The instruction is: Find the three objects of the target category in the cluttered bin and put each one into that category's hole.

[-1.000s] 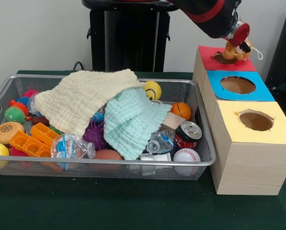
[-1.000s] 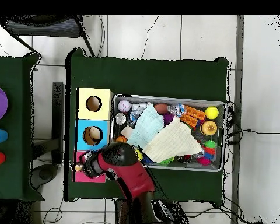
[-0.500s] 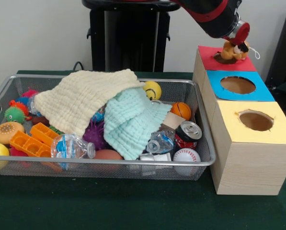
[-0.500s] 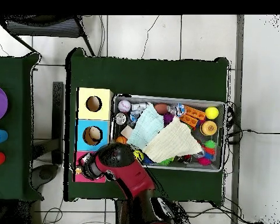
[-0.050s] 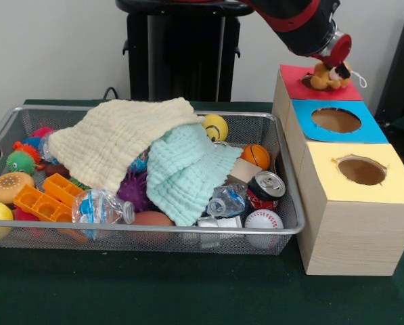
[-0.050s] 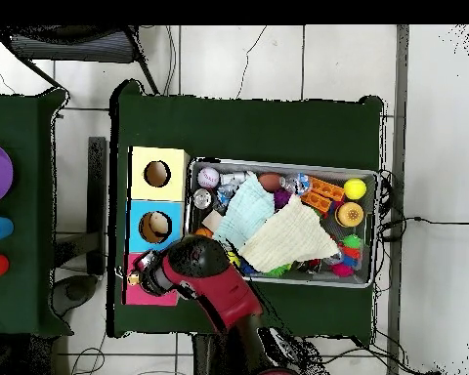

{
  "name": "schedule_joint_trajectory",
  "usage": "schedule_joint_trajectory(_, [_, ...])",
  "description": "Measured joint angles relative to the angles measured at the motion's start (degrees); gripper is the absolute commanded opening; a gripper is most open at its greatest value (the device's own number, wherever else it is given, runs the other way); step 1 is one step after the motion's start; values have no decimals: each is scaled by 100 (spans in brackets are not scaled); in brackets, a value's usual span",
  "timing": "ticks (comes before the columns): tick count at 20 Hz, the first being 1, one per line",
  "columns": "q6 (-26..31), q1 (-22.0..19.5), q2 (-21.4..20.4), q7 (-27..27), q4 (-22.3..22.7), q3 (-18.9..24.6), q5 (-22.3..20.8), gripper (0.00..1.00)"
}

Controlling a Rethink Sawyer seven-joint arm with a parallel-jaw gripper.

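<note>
Hovering over the red box [image 5: 298,84], your gripper [image 5: 338,66] pinches the orange toy [image 5: 325,76], which sits right at the hole; the wire bin [image 5: 277,230] lies beside that box.

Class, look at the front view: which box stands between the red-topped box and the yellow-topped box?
The blue-topped box stands between the red-topped box and the yellow-topped box, its round hole uncovered. The front view shows this plainly.
</note>
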Motion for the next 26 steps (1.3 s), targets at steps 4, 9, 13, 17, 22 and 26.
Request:
schedule_joint_trajectory(4, [-63, -63, -16, 0, 0, 89, -33, 100])
schedule_joint_trajectory(9, [-101, -123, -22, 0, -1, 133, -245, 100])
schedule_joint_trajectory(13, [-101, -126, -22, 0, -2, 134, -393, 100])
schedule_joint_trajectory(17, [-103, -127, -22, 0, -22, 133, -529, 100])
schedule_joint_trajectory(22, [-101, -127, -33, 0, -180, 133, -885, 100])
schedule_joint_trajectory(26, [-100, -127, -52, 0, -301, 133, -1028, 100])
